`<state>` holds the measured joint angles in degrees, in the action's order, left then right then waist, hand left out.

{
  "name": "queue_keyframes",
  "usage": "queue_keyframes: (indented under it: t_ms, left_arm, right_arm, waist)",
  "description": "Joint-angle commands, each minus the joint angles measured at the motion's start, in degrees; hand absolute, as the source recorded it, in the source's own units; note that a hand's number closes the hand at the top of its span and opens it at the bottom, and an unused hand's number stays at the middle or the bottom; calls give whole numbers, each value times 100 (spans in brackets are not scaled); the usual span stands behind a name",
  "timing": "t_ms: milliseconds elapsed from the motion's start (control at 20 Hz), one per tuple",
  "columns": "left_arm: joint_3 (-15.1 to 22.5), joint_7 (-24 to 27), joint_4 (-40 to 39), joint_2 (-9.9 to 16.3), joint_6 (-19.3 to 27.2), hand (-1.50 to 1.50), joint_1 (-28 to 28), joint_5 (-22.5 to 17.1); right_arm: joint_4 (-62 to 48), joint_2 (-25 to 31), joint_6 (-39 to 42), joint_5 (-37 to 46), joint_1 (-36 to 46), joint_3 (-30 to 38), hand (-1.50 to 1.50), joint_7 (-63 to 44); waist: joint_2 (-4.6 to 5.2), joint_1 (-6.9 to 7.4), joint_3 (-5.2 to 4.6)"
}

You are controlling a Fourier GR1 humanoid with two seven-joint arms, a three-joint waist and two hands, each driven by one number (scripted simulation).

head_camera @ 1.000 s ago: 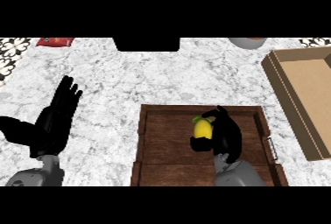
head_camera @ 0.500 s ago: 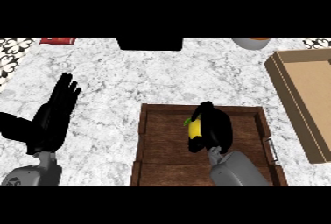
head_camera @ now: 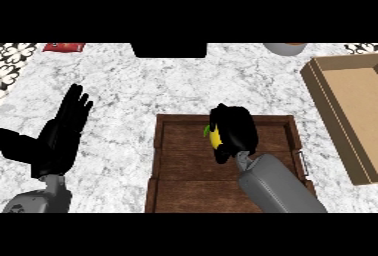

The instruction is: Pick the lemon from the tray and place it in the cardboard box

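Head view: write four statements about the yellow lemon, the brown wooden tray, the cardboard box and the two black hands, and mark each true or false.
1. The right hand is curled round the yellow lemon. True.
2. The lemon lies inside the open cardboard box. False: it is over the brown wooden tray, in the hand.
3. The left hand is open, fingers straight, over the marble counter. True.
4. The cardboard box stands left of the tray. False: it stands to its right.

Yellow lemon (head_camera: 214, 138), brown wooden tray (head_camera: 177, 150), tan cardboard box (head_camera: 347, 95), white-grey marbled counter (head_camera: 148, 90).
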<state>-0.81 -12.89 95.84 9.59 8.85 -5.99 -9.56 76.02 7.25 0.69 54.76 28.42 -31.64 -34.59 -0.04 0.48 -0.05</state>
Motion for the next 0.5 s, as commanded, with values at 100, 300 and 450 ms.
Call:
queue_keyframes:
  t_ms: [100,300,450]
  left_arm:
    - [-295,-98,13,217,-180,0,-17,-133]
    - [-274,161,-159,88,-194,0,24,-100]
    - [-47,79,242,0,-122,0,341,32]
  right_arm:
    - [1173,320,840,313,71,-160,150,63]
    - [2012,-19,820,324,225,283,150,-535]
    - [2351,-139,472,411,443,863,150,-1001]
  waist:
    - [-15,-64,3]
    - [-16,-82,3]
    - [-32,-58,6]
